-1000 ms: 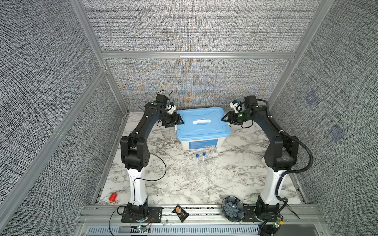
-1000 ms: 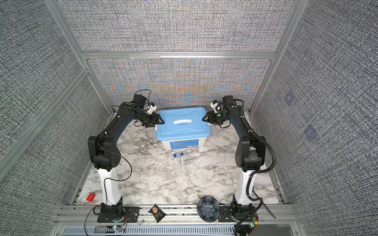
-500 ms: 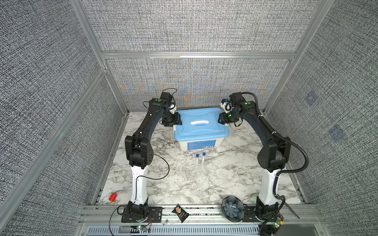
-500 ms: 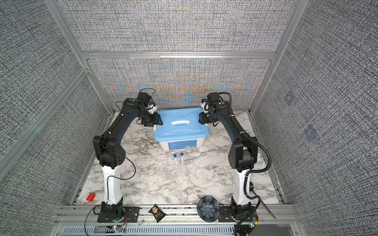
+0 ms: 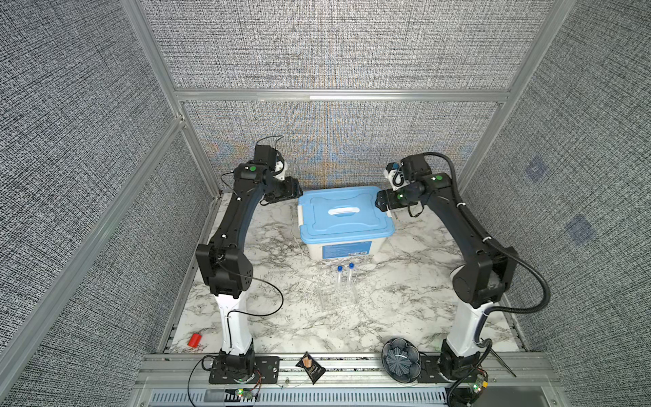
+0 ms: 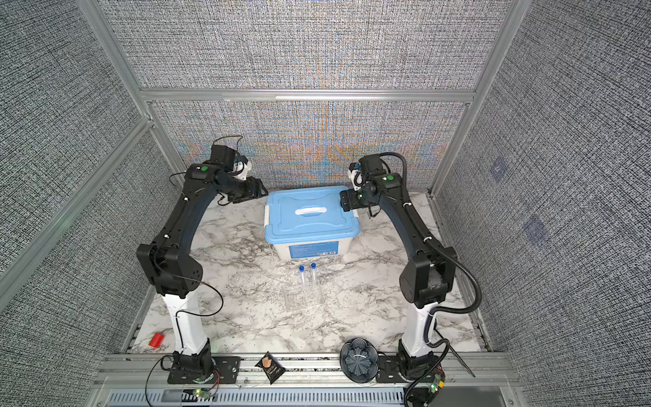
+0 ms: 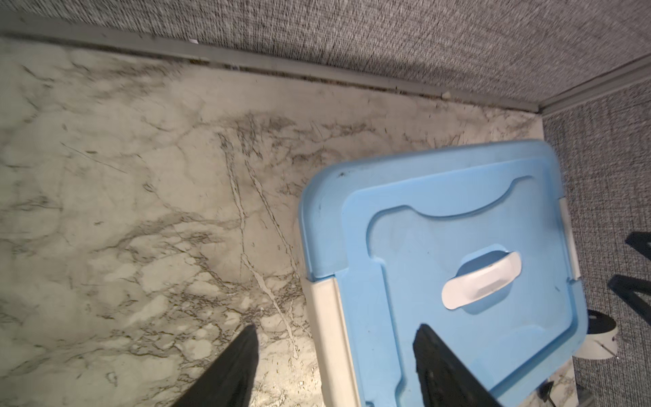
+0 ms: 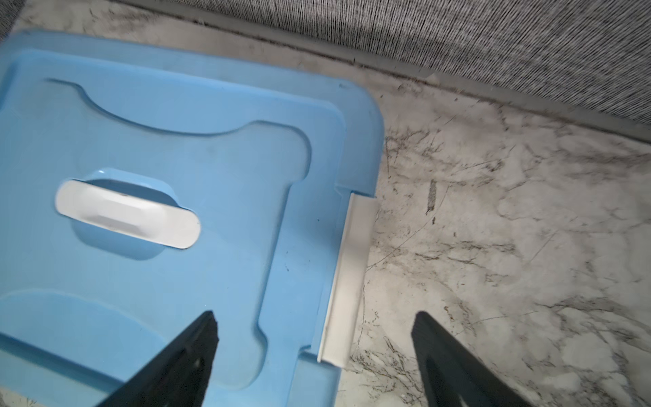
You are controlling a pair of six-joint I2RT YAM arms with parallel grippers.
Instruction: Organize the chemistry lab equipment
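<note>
Two slim clear tubes with blue caps (image 5: 351, 275) (image 6: 313, 273) stand in a clear plastic rack (image 5: 339, 301) (image 6: 303, 298) on the marble table, in front of a white box with a blue lid (image 5: 345, 215) (image 6: 310, 215). My left gripper (image 5: 294, 192) (image 7: 334, 331) hovers open over the box's left end, with its fingers either side of the white latch (image 7: 324, 317). Over the right end my right gripper (image 5: 382, 202) (image 8: 313, 317) is open across the other latch (image 8: 352, 264). Neither gripper holds anything.
A dark blue patterned bowl (image 5: 401, 359) and a black snack packet (image 5: 311, 366) lie on the front rail. A small red object (image 5: 194, 340) sits at the table's front left. The back wall stands close behind the box.
Both arms have shifted their elbows and upper links, while the grippers stayed at the box's two ends. The left gripper now sits a little higher.
</note>
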